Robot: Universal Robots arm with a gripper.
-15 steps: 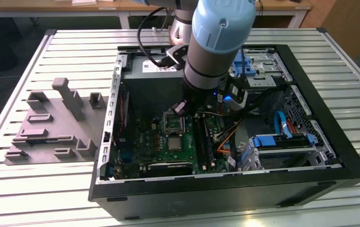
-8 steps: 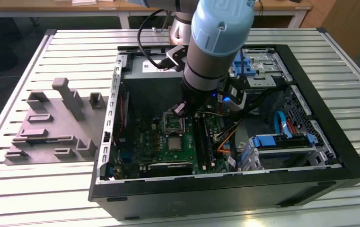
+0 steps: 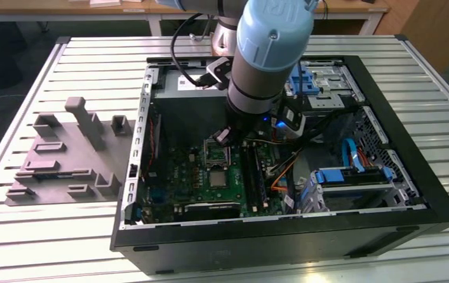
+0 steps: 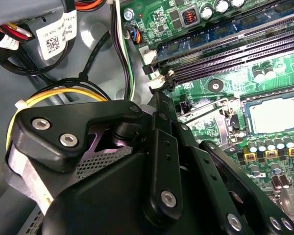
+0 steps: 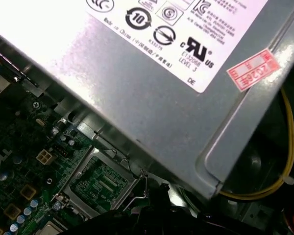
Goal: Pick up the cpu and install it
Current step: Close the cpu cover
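The small, flat, silvery square cpu (image 3: 219, 178) was seen lying on the green motherboard (image 3: 184, 171), just beside the black fingers (image 3: 222, 138). They were shut. A centred, level descent was judged necessary.

Cpu (image 3: 218, 178) on motherboard (image 3: 184, 177) inside case (image 3: 413, 194) — hand (image 3: 222, 137) just above.

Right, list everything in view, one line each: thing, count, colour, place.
computer case: one, black, open, lying on the table.
table: one, pale slatted metal, under everything.
motherboard: one, green, on the case floor.
cpu: one, silvery, flat on the motherboard, also in the second wrist view.
socket frame: one, silver, empty, on the motherboard beside the cpu.
plastic blocks: one group, grey, on the table at the exterior view's left of the case.
gripper: one, black, above the socket frame.
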